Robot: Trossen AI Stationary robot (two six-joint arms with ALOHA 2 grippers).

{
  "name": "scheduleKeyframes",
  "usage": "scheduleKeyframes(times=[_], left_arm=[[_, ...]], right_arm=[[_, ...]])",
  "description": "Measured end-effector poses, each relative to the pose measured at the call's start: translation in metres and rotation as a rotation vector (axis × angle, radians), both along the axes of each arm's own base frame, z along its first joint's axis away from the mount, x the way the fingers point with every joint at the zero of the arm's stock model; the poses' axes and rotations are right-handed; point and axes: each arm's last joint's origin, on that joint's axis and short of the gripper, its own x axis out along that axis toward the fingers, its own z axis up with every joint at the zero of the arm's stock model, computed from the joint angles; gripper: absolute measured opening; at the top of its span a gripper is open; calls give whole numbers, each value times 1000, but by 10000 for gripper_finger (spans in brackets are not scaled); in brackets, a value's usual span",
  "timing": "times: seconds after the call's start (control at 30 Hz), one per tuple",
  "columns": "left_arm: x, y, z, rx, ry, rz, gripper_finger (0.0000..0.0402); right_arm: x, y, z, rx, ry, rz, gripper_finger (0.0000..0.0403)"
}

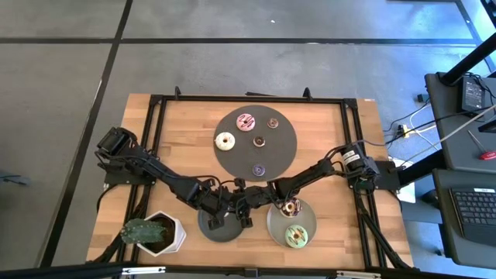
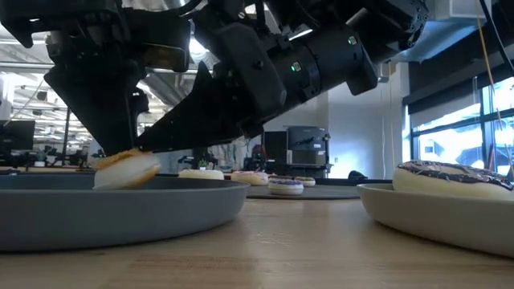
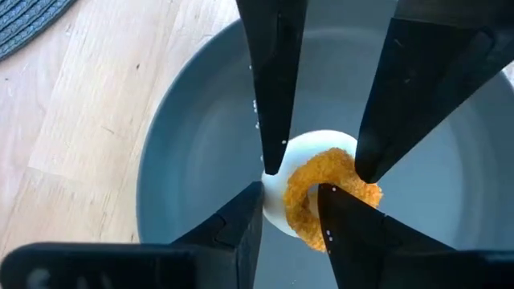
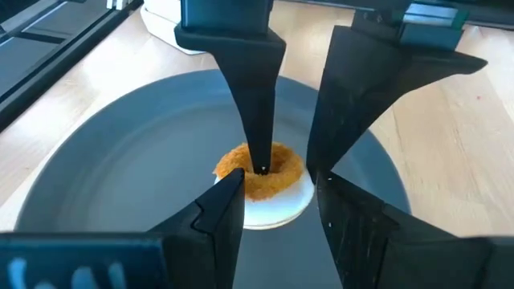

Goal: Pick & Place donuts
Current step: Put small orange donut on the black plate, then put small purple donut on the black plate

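Orange donut (image 3: 321,193) on small grey plate (image 1: 208,226) near table's front edge. My left gripper (image 3: 309,172) spread around it; right gripper (image 4: 273,181) spread, just beside. Looks light, stiff, small; I'd pinch across ring.
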Motion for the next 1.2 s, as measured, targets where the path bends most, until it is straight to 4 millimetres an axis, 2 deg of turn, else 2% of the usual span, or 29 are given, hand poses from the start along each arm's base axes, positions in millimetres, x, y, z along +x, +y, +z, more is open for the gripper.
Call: scheduleKeyframes(times=[0.2,0.7,1.2], left_arm=[[-1,-1,0,-60,22,22,120],[-1,-1,0,-62,22,28,121],[-1,0,2,-79,30,26,160]], right_arm=[[-1,0,-1,-5,16,-1,158],[-2,-1,-3,-10,32,-2,158],[-3,-2,-5,-22,60,-4,158]])
